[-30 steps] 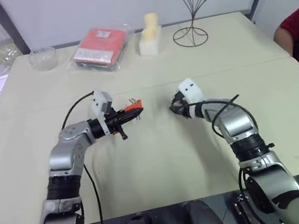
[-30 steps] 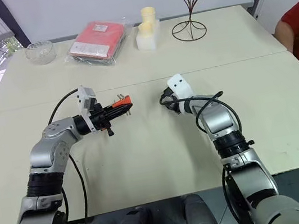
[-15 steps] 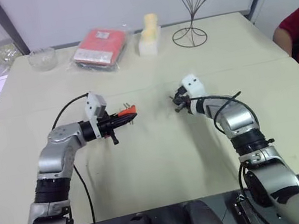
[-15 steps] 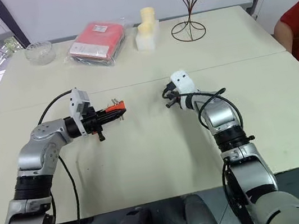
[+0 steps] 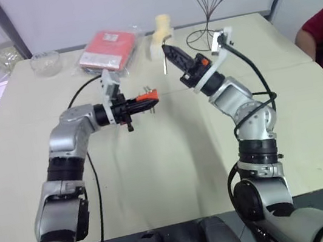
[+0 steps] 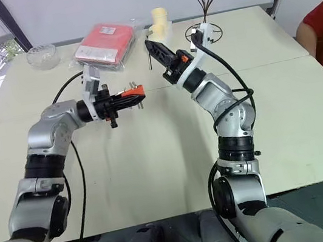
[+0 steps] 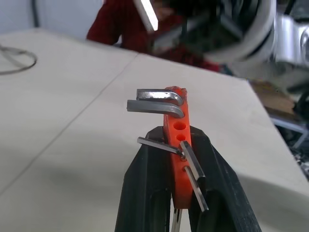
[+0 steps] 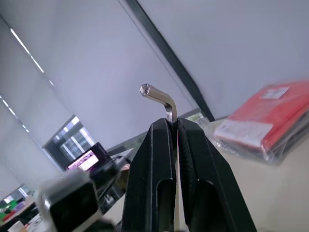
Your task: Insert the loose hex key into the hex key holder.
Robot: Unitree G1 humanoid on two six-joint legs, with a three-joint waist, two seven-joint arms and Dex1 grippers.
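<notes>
Hex key [image 8: 166, 104] is now off the tabletop [image 5: 173, 156], pinched in the right claw [image 5: 167, 52]: jaws shut on the long leg, bent end poking out past the tips. A second ago that claw was low over the tabletop; now it's lifted and rolled, tips aimed up and toward the left side.

Holder [image 7: 177, 140] sits clamped in the left claw [image 5: 140, 103], jaws closed on the orange block, a few short keys sticking out and open holes facing up between the tips. That arm has risen a bit too, holder still well clear of the tabletop.

Key is above and just right of the holder, not touching. Pick looks done; next is lining the long leg up with a free hole. Key is thin, so slip or twist in the grip is the likely risk.
</notes>
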